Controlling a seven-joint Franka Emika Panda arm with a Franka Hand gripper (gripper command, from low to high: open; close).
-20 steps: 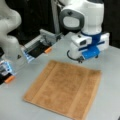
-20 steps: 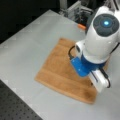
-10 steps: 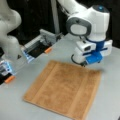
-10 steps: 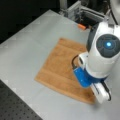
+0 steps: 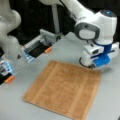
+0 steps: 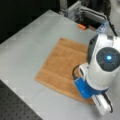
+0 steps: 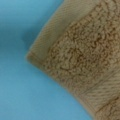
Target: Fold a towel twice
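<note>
One worktop (image 5: 62, 52) is carrying the towel (image 5: 63, 87), lying flat and unfolded. Having dropped lower over the past second, the gripper (image 5: 91, 65) is now hovering at its far-right corner (image 7: 33, 56); I cannot tell its opening.

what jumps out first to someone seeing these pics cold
The flat, unfolded tan orange-brown terry-cloth towel lies spread on the grey table, filling the middle in both front views. The white and blue robot gripper hangs low over the towel's corner at a front view's right, its fingertips hidden behind the wrist. The wrist view is filled by that towel corner, seen close up with its woven border.
</note>
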